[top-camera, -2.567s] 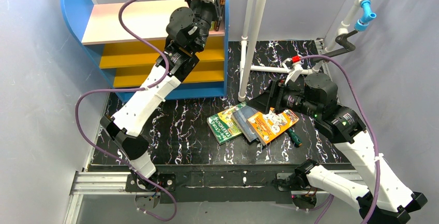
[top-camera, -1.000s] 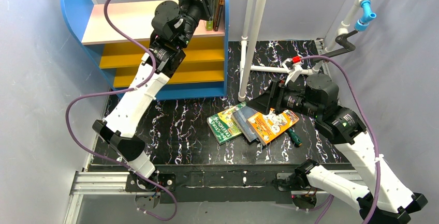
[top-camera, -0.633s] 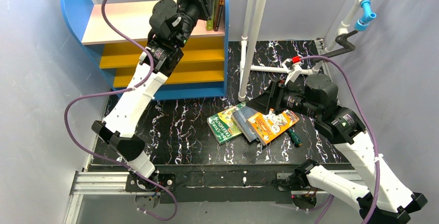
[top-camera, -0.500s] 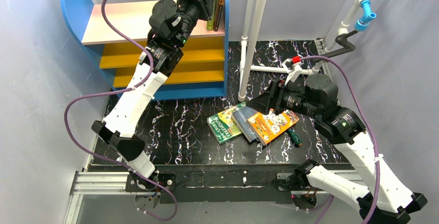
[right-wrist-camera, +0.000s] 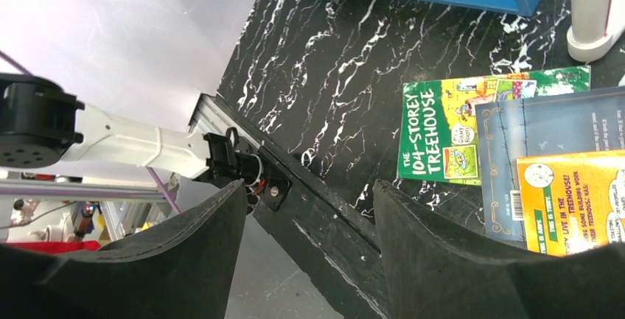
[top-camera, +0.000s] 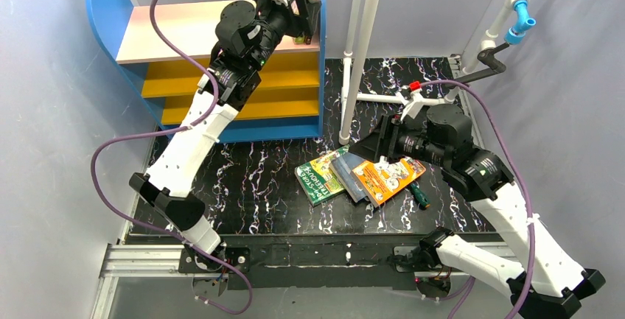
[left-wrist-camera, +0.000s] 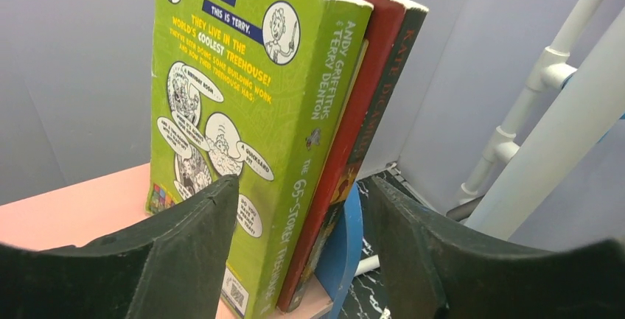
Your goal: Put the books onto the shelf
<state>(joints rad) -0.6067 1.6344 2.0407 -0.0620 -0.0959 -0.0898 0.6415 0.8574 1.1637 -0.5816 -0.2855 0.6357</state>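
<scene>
We see the black marbled bench point(top-camera: 250, 186) carrying the shelf point(top-camera: 169, 32) at its far left. On the shelf's pink top board, a lime-green book point(left-wrist-camera: 243, 113) and a red book point(left-wrist-camera: 368, 68) stand upright against the blue side. The left gripper point(left-wrist-camera: 301, 186) has its jaws spread wide at their lower corner. Beneath the right gripper point(right-wrist-camera: 309, 190), jaws spread and empty, three books point(top-camera: 379, 179) lie fanned on the bench.
</scene>
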